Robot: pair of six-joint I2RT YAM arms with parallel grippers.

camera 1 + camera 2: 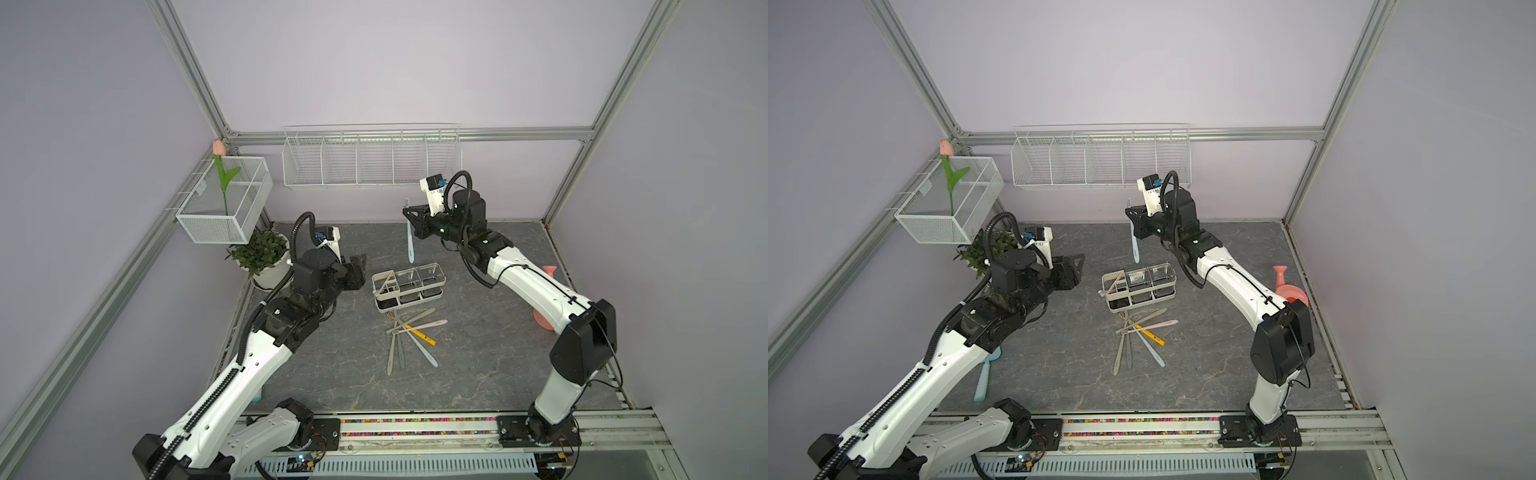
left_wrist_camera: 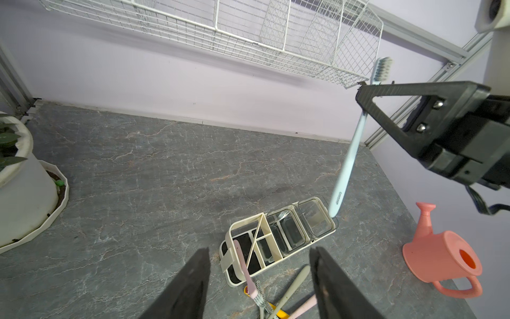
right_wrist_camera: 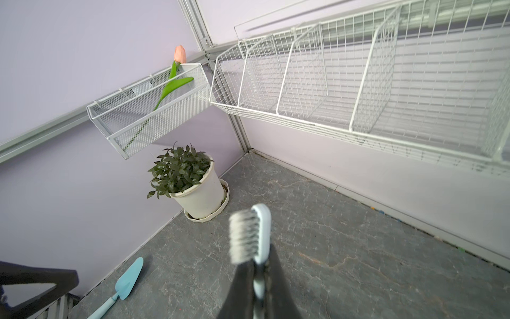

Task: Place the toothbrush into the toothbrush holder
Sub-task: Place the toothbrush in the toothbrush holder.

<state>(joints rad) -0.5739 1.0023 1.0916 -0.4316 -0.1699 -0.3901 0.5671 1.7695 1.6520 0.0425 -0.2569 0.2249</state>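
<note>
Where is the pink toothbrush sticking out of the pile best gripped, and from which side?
On its free handle end, which points out of the pile toward the watering can. The pink toothbrush lies flat on the table and nothing crosses it there; its other end is among the other brushes. Come straight down from above, jaws across the thin handle.

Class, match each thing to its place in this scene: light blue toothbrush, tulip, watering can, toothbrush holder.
Things:
1. light blue toothbrush
2. tulip
3. watering can
4. toothbrush holder

Places:
A. in the white mesh box
B. on the table, next to the loose toothbrushes
C. clamped in the right tool
D. near the table's right edge

Pairs: 1-C, 2-A, 3-D, 4-B
</note>
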